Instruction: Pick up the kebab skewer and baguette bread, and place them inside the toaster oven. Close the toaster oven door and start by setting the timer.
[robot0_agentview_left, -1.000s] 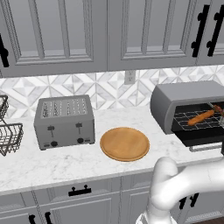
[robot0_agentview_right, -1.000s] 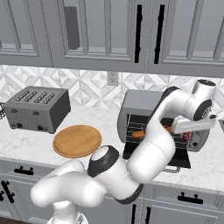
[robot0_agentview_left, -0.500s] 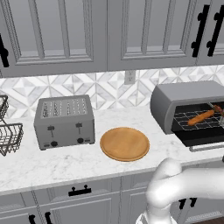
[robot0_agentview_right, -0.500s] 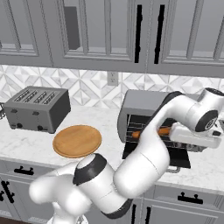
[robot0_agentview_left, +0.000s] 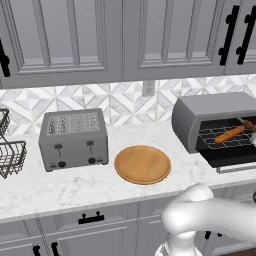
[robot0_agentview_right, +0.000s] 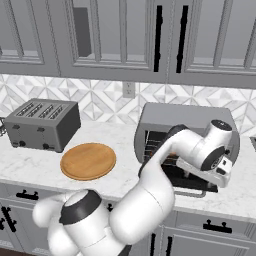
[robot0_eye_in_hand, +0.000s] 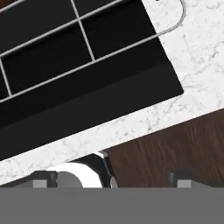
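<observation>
White marble table under grey cabinets. Wide grey metal toaster oven at the right end, its dark glass door dropped open flat. Elongated orange-brown baguette bread lies on the wire rack inside; dark red chunks of the kebab skewer sit just behind it at the frame edge. My end effector is over the open door, fingers spread wide, holding nothing. Round wooden board and grey slot toaster sit left of the oven.
</observation>
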